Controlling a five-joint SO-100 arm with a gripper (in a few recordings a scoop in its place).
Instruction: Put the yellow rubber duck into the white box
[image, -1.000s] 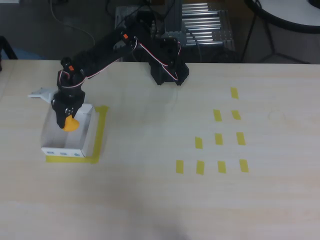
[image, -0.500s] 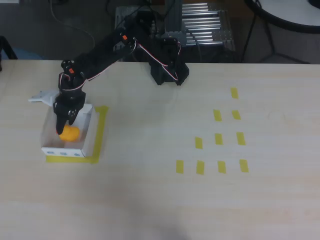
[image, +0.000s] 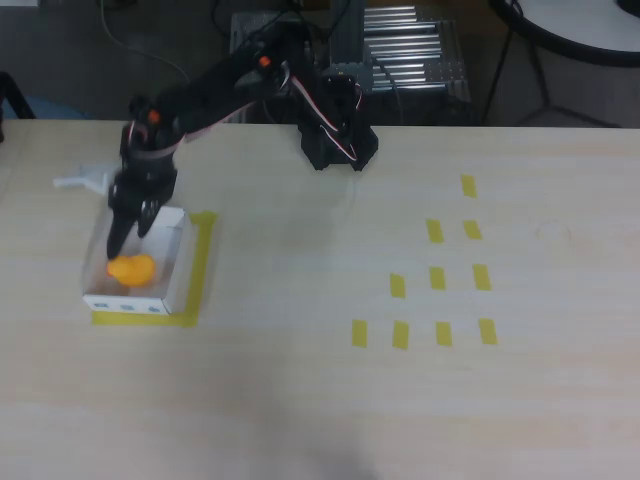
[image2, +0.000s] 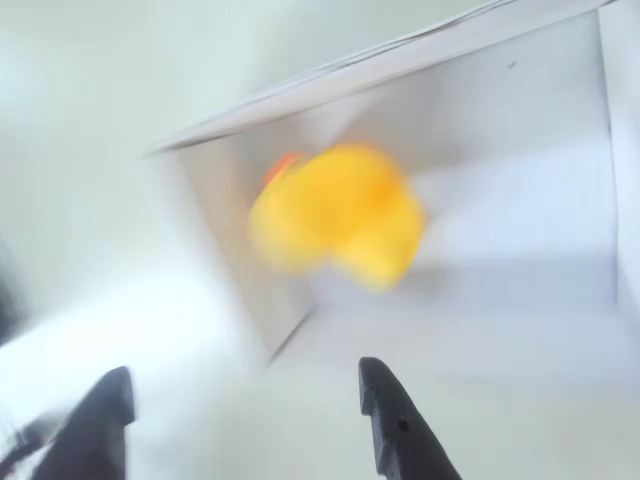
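1. duck (image: 131, 268) now lies inside box (image: 137, 262), near-left part of its floor; a second ago it hung in the gripper above the box; wrist view shows it blurred against the box wall (image2: 335, 222)
2. gripper (image: 131, 222) spread wide, holding nothing; it has lifted toward the far wall of the box
3. box sits on worktop (image: 320, 380) at left, inside tape outline (image: 203, 262)
4. placement looks done; only retreat left

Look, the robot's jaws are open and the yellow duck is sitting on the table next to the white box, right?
Not quite: the yellow duck sits inside the white box, as the overhead view shows. The gripper is open above it, jaws apart.
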